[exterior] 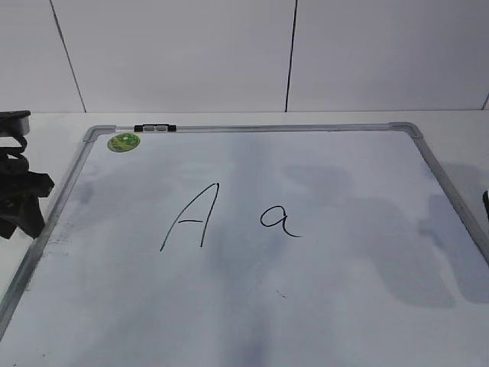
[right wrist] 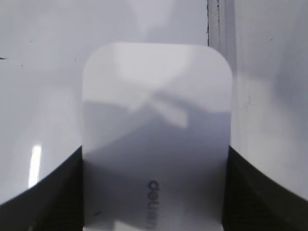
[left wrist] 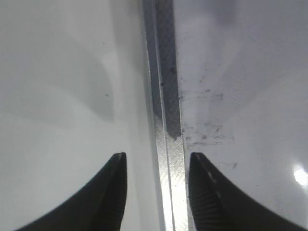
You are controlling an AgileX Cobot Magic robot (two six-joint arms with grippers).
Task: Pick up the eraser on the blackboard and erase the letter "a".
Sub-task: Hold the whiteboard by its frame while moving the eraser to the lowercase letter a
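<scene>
Right claw (right wrist: pixel 154 192) of mine has its two dark fingers (right wrist: pixel 53 192) pressed against the long sides of the eraser (right wrist: pixel 156 130), a white rounded block with faint grey print on top, so it is closed on that block. Its wrist view shows the eraser over the white board surface, with the grey frame just past the block's far right corner. Whether the eraser touches the board I cannot tell.

Left claw (left wrist: pixel 156 192) of mine holds nothing. Its fingers are spread apart, one on each side of the board's left frame rail, one over the desk (left wrist: pixel 62 96) and the other over smudged board.

Going by size in the exterior view: the white desk comes first. On it lies the board (exterior: pixel 344 306), white with a grey metal frame and rounded corners. A tall slanted capital A (exterior: pixel 189 216) is written left of centre. Just to its right, apart from it, sits the small letter a (exterior: pixel 280 222), intact. A round green sticker (exterior: pixel 124 141) is at the top left corner, and a small black clip (exterior: pixel 155 128) is on the top rail beside it.
</scene>
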